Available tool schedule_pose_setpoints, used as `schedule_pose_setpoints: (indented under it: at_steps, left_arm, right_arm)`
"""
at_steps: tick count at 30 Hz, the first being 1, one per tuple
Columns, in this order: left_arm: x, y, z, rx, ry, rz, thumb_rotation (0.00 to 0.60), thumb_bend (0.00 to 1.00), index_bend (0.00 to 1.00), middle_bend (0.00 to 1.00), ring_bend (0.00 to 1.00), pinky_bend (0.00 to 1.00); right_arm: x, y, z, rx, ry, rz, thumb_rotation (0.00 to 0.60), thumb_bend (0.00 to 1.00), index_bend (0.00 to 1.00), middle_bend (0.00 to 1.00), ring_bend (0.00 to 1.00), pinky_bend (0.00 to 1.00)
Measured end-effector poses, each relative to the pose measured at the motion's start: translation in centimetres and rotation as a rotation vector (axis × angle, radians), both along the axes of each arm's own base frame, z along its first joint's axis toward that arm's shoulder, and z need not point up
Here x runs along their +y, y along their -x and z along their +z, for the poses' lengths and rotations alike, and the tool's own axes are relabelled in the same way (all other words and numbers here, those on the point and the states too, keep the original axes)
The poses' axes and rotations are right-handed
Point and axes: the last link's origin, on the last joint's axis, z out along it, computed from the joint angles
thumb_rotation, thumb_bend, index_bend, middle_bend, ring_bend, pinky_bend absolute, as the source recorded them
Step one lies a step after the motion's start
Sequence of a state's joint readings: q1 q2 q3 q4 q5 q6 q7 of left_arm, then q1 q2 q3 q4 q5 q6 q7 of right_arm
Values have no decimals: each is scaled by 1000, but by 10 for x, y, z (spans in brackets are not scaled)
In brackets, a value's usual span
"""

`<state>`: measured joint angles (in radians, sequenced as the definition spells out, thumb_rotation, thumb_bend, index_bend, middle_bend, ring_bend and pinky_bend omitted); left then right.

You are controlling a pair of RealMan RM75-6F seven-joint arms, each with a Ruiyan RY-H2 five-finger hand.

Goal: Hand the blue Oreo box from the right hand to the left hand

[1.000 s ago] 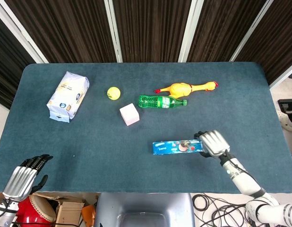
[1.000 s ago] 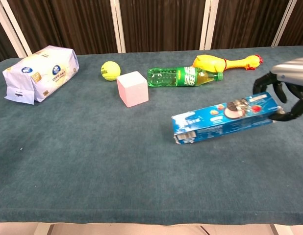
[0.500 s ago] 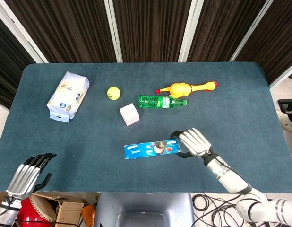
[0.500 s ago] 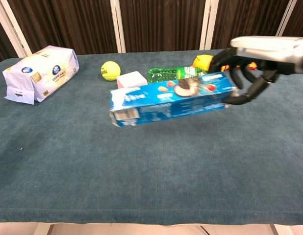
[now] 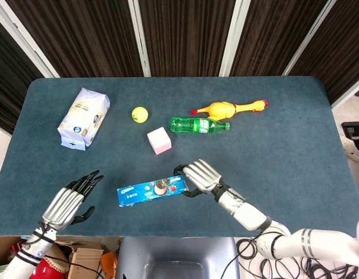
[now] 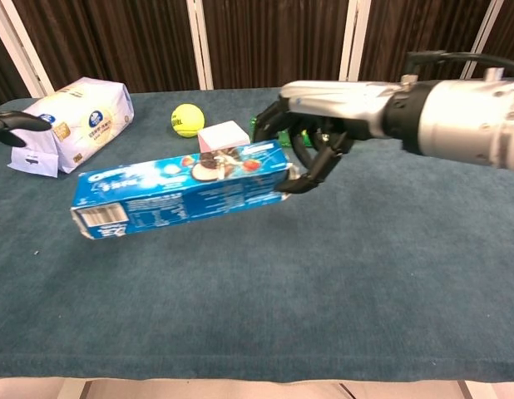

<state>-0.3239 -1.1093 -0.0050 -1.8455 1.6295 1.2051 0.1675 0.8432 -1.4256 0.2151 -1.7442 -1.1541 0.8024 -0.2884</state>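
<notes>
My right hand (image 5: 200,176) (image 6: 311,133) grips one end of the long blue Oreo box (image 5: 151,191) (image 6: 182,188) and holds it level above the table, its free end pointing toward my left side. My left hand (image 5: 68,201) hovers at the near left edge of the table with its fingers spread and nothing in them, a short gap from the box's free end. In the chest view only the fingertips (image 6: 9,125) of the left hand show at the far left edge.
On the blue table (image 5: 284,133) lie a white-blue bag (image 5: 83,117), a yellow ball (image 5: 139,114), a pink cube (image 5: 159,140), a green bottle (image 5: 198,125) and a yellow rubber chicken (image 5: 229,108), all in the far half.
The right hand has carried the Oreo box leftward and up off the table. The left hand has risen and moved in toward the box, fingers spread.
</notes>
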Motion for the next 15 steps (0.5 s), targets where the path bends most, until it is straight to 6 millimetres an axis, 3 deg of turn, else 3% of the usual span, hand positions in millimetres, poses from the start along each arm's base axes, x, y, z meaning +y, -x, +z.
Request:
schedule_pose_setpoints:
  at_steps: [6, 15]
  left_arm:
    - [-2, -24, -6, -8, 71, -23, 600, 346, 0, 35, 117, 312]
    - [3, -37, -23, -19, 137, 5, 600, 326, 7, 52, 119, 312]
  right_arm:
    - [-2, -22, -15, -8, -4, 2, 600, 276, 659, 488, 578, 719]
    - [-3, -41, -23, -56, -11, -1, 600, 277, 662, 495, 583, 720]
